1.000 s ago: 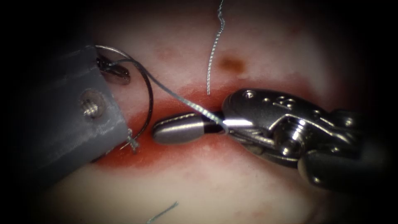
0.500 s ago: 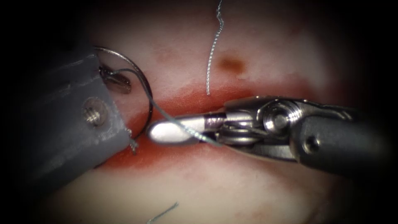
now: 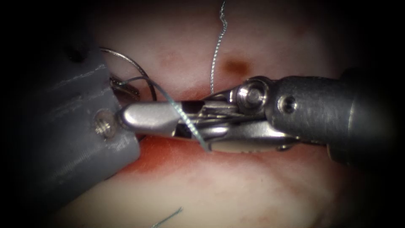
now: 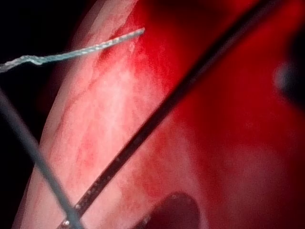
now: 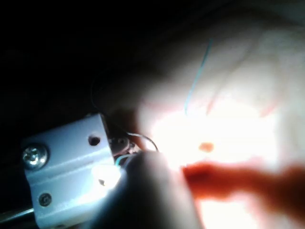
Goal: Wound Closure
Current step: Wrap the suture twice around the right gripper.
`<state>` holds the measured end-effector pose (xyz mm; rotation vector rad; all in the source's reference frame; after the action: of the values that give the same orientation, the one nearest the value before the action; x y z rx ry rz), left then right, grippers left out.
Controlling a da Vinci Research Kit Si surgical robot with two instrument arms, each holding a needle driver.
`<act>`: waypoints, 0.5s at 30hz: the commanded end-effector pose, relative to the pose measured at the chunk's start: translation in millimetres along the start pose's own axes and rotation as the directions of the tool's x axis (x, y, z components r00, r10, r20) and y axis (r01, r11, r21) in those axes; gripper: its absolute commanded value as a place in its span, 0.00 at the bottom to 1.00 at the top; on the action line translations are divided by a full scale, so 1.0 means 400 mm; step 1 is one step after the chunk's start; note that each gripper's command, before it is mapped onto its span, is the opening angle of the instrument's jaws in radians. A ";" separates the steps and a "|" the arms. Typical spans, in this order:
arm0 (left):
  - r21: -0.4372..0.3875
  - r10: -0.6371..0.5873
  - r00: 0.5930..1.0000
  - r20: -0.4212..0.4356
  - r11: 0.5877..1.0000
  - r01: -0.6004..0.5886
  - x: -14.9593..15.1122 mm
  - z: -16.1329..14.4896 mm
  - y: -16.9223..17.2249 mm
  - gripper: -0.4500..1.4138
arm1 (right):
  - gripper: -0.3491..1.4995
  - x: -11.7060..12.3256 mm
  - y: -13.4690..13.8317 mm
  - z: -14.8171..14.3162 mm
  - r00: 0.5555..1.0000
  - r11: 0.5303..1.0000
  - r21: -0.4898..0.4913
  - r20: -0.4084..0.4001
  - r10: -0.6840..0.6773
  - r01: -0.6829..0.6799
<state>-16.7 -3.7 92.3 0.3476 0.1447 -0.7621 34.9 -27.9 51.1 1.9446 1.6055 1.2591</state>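
Two steel tools, one needle, one long thread, two loose cut ends.

Right tool (image 3: 139,118): smooth, rounded, polished blades pressed together with no gap, lying level along the cut (image 3: 168,154) toward its left end. Nothing seen between the blades.

Braided grey thread (image 3: 185,120) draped once across that tool just behind the blades, its end hanging over the cut.

Left tool (image 3: 124,88) at the cut's left end, mostly hidden; cannot tell its grip or what it holds.

Thin round wire needle (image 3: 135,65) arcing above the cut's left end, beside the left tool; point hidden, so unclear whether in the tissue (image 3: 236,190).

One kinked cut end (image 3: 217,50) above the cut, one short one (image 3: 166,217) well below it.

Glossy red fluid (image 3: 156,156) pooled along the cut; pale, soft tissue on both sides.
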 end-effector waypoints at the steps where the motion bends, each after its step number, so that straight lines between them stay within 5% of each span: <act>1: -0.006 0.006 1.000 -0.002 1.000 -0.006 -0.0018 -0.0017 0.0010 0.00 | 0.00 0.0026 -0.0018 0.0053 0.999 0.999 0.009 -0.025 -0.045 0.045; 9: 0.027 0.023 0.999 -0.026 0.999 -0.022 0.0003 -0.0024 0.0002 0.00 | 0.00 0.0070 -0.0064 0.0053 0.949 0.948 -0.081 -0.050 -0.312 0.307; 15: 0.044 0.049 0.998 -0.034 0.998 -0.048 0.0012 -0.0040 -0.0006 0.00 | 0.00 0.0087 -0.0087 0.0060 0.802 0.773 -0.250 0.026 -0.596 0.583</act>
<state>-16.2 -4.8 90.6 0.4125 0.1578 -0.7051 33.1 -23.3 49.1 1.0767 1.7764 1.1680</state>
